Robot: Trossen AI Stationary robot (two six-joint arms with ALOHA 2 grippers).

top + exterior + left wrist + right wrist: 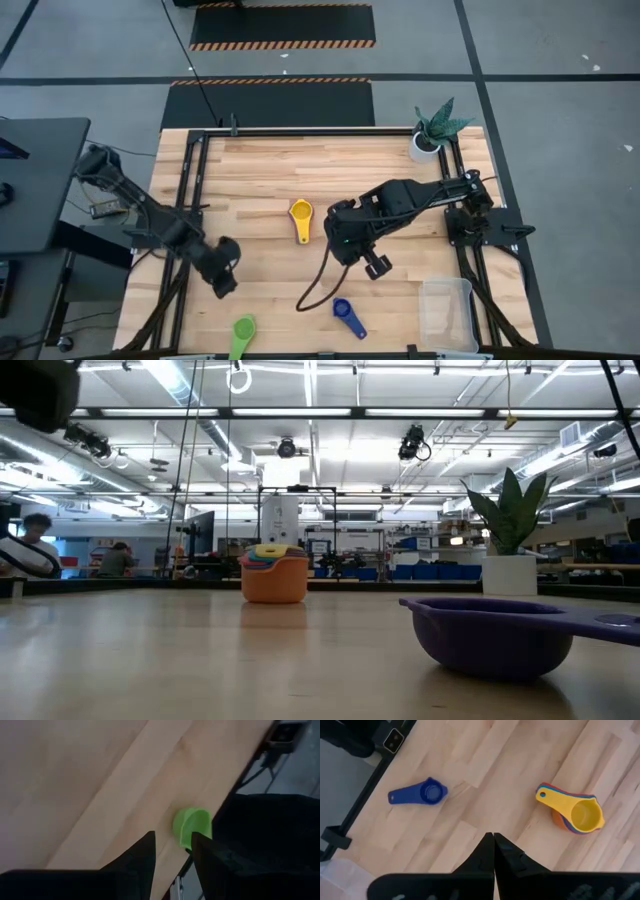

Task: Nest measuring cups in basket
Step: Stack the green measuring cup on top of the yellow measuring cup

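- The right gripper (374,264) hangs above the middle of the desk (260,170), its fingers pressed together and holding nothing, as the right wrist view shows.
- A stack of cups (575,812), yellow on top with orange, red and blue nested under it, stands to one side of that gripper; a lone dark blue cup (422,793) lies flat on the opposite side, nearer the desk's front edge.
- The clear basket (447,312) sits empty at the front corner, beyond the right gripper and apart from every cup.
- The left gripper (222,275) hovers with a narrow gap between its fingers, nothing in it; a green cup (242,332) lies just ahead of it, close to the desk edge.
- The cups look light, stiff and smooth, so they would probably slide or tip under a sideways nudge.
- The flat handle seems the best hold: pinch it across its width, near the bowl, to keep the cup level.
- The stack is likely top-heavy if lifted by one handle; gripping the outer orange wall may be safer.
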